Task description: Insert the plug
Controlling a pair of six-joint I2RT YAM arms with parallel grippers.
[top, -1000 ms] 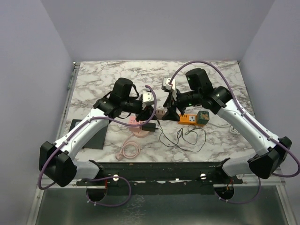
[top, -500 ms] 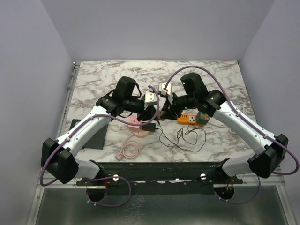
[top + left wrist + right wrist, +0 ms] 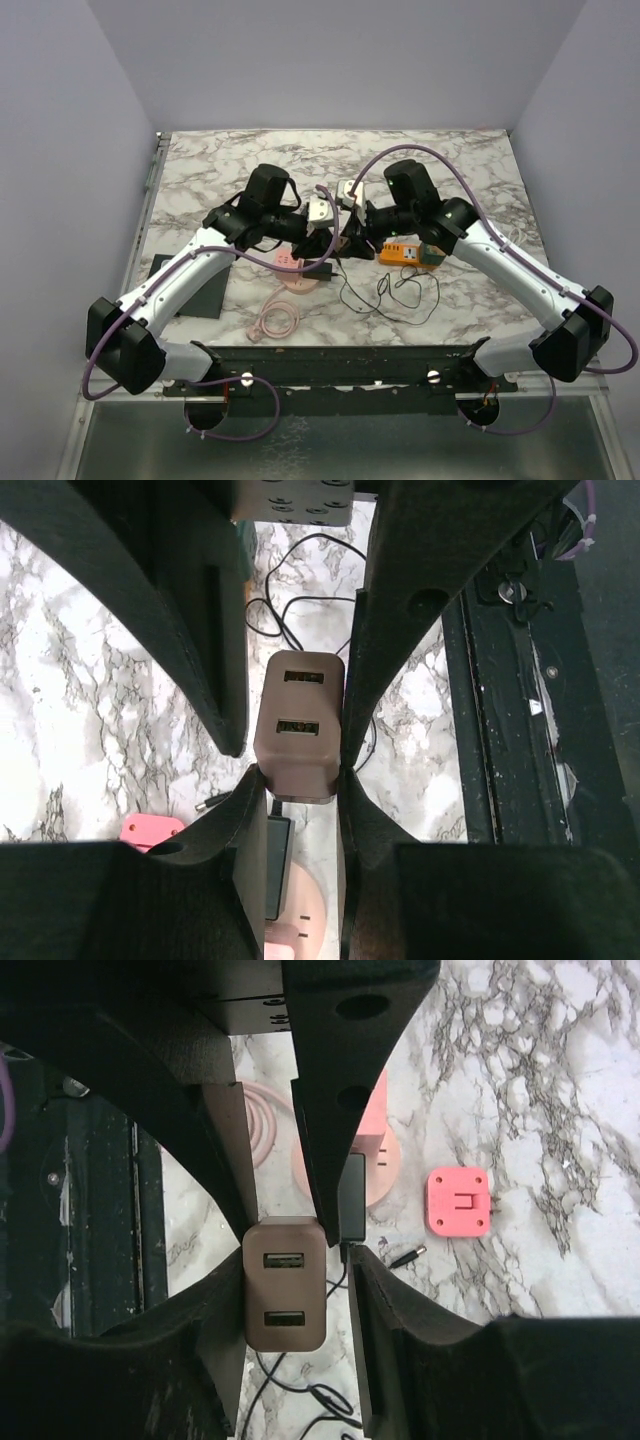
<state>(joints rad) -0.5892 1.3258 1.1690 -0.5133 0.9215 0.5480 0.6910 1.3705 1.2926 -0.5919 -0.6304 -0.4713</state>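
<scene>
Below, marble tbl (image 3: pixel 230 165), prob. lilac walls (image 3: pixel 340 60)

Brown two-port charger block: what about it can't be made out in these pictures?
Prongs of the brown two-port charger block: both wrist views show only its port face; its own body hides them.
Right pincer contact with the block: unclear in the right wrist view.
Orange power strip sockets: too small in the top view.

Charger (image 3: pixel 297 725) left of power strip (image 3: pixel 408 253)
</scene>
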